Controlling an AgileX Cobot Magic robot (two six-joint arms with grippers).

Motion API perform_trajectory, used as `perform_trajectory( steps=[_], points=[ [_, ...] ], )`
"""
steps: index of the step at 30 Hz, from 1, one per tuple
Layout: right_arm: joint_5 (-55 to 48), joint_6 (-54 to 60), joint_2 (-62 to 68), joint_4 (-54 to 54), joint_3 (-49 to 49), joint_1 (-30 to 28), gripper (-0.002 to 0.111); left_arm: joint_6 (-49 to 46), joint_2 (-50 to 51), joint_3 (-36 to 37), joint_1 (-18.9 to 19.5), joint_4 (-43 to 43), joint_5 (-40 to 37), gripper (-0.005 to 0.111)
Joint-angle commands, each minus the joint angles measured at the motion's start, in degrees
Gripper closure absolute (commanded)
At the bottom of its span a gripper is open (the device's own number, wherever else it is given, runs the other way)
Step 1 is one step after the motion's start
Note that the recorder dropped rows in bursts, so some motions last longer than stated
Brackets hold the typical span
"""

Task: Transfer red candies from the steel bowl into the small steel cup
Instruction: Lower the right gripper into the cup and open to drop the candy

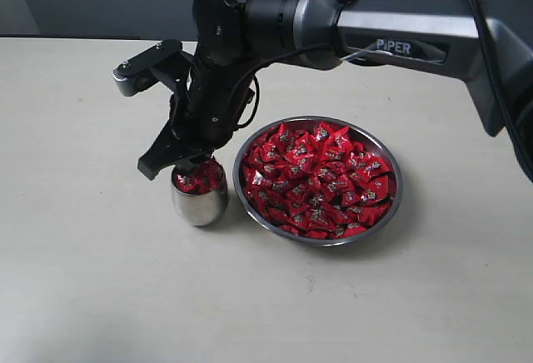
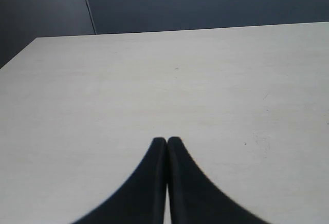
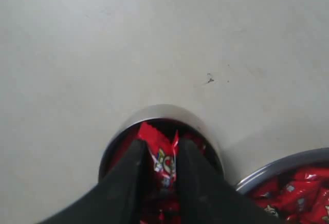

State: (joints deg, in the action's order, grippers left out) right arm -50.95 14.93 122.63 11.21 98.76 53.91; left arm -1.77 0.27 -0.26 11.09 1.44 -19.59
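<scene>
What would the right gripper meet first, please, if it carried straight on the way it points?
The right gripper, shut on a red candy, points down into the small steel cup. It would probably first meet the red candies piled inside, though depth is unclear.

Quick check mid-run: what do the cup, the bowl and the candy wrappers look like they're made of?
Cup: polished metal, probably stainless steel; its side shows mirror-like reflections. Bowl: same shiny metal, with a thin bright rim. Candies: glossy red wrappers, crinkled with glints, likely plastic film or foil; cannot tell which.
</scene>
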Motion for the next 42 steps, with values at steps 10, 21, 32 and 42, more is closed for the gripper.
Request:
perform_trajectory(
  steps=[10,21,32,42],
  points=[
    [0.0,0.3,0.0,0.5,0.4,-0.1,0.076,0.1,-0.3,0.3,-0.4,0.1,0.4,0.106],
    [0.1,0.3,-0.1,0.0,0.4,-0.1,0.076,0.1,-0.3,0.3,-0.4,0.1,0.4,0.106],
    [-0.9,0.3,-0.2,-0.3,3.0,-0.1,0.056,0.1,-0.3,0.3,-0.4,0.1,0.4,0.106],
    [-2.3,-2.6,-1.9,-0.9,3.2,-0.3,0.056,0.1,-0.3,0.3,-0.4,0.1,0.4,0.106]
  ],
)
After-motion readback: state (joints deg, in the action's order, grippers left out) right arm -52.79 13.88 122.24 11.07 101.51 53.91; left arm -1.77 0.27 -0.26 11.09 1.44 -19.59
